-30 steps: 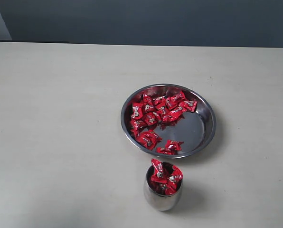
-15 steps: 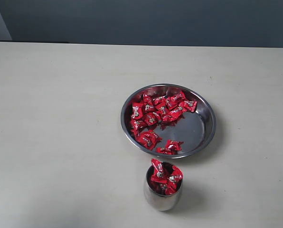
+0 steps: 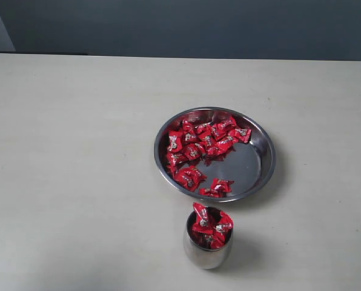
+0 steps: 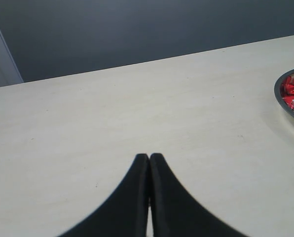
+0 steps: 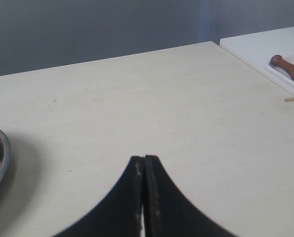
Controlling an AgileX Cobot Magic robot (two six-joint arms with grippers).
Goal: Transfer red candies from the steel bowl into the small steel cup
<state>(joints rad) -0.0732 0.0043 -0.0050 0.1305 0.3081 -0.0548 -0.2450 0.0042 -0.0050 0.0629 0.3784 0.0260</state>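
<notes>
— Where are the red candies (image 3: 202, 145)?
— Mostly in the steel bowl (image 3: 253, 167), right of centre on the tabletop (image 3: 77, 151). Some are heaped in the small steel cup (image 3: 206, 254), just nearer.
— Jaws?
— Left jaws and right jaws pressed together, holding nothing.

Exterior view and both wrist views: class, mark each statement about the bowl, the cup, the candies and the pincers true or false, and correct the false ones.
1. The small steel cup holds red candies that poke above its rim. True.
2. The steel bowl is empty. False: many red candies lie in it, mostly on its left and far side.
3. The left pincer is shut with nothing between its tips. True.
4. The right pincer grips a candy. False: it is shut on nothing, above bare table.
5. The cup stands inside the bowl. False: it stands on the table outside the bowl, nearer the exterior camera.
</notes>
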